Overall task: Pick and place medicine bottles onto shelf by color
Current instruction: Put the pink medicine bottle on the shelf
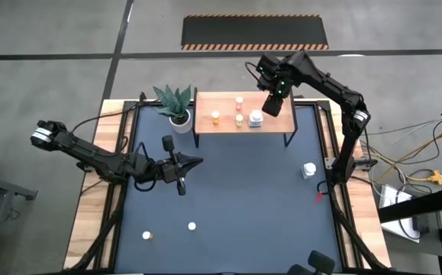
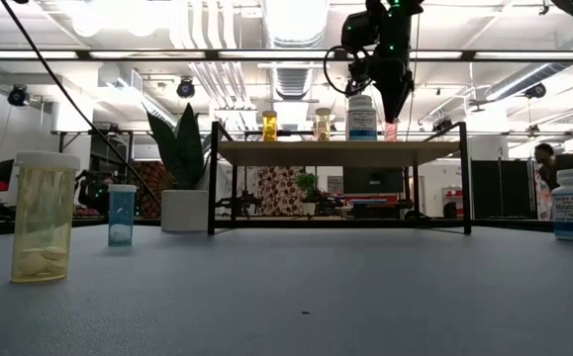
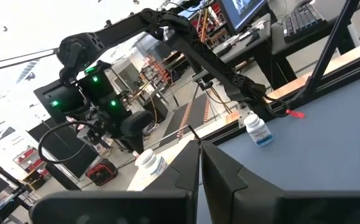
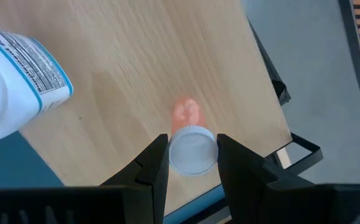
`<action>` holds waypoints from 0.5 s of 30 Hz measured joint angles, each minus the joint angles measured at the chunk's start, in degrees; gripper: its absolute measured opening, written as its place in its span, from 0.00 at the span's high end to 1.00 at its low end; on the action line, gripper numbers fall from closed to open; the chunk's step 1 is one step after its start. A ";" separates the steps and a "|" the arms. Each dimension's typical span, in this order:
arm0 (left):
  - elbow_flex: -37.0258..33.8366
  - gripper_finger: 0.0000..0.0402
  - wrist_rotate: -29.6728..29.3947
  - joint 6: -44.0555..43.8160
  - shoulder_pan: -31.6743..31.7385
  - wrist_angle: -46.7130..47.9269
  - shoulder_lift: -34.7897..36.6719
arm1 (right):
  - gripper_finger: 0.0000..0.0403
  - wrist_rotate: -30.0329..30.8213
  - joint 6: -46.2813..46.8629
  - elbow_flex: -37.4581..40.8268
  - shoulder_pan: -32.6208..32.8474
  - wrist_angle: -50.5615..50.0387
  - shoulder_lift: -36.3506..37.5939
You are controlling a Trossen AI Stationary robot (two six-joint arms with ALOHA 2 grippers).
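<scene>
The light-wood shelf (image 1: 278, 122) stands at the table's far side. On it stand three small bottles (image 1: 240, 118) and a larger white bottle (image 1: 256, 118). My right gripper (image 1: 272, 105) is above the shelf's right part, shut on a pink bottle with a white cap (image 4: 191, 151). In the low view this bottle (image 2: 391, 131) is right at the shelf top. My left gripper (image 1: 194, 163) is shut and empty over the middle of the table, left of centre. My right gripper pinches the pink bottle's white cap (image 4: 175, 154) between its two fingers, one on each side. The fingers come from above, pointing down. The bottle stays upright below them, its pink body (image 4: 186, 113) toward the shelf board; whether its base rests on the board, I cannot tell.
A white bottle (image 1: 309, 169) stands on the table near the right edge. Two small bottles (image 1: 147, 236) (image 1: 192, 226) stand near the front left. A potted plant (image 1: 176, 105) stands left of the shelf. The larger white bottle (image 4: 18, 74) is close beside the pink one.
</scene>
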State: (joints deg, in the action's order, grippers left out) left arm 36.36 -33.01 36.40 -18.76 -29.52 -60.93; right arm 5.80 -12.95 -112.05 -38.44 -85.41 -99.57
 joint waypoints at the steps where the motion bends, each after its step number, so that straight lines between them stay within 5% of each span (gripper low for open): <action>1: 0.00 1.00 0.00 0.00 0.00 0.00 0.00 | 0.73 0.01 0.19 0.36 0.00 0.02 0.00; 15: 0.00 1.00 0.00 0.00 -0.04 0.00 0.00 | 0.64 -0.28 1.00 1.31 0.02 2.15 -0.10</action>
State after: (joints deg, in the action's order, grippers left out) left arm 36.36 -33.01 36.40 -18.81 -29.52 -60.93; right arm 5.51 -11.94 -110.74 -38.41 -83.25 -99.67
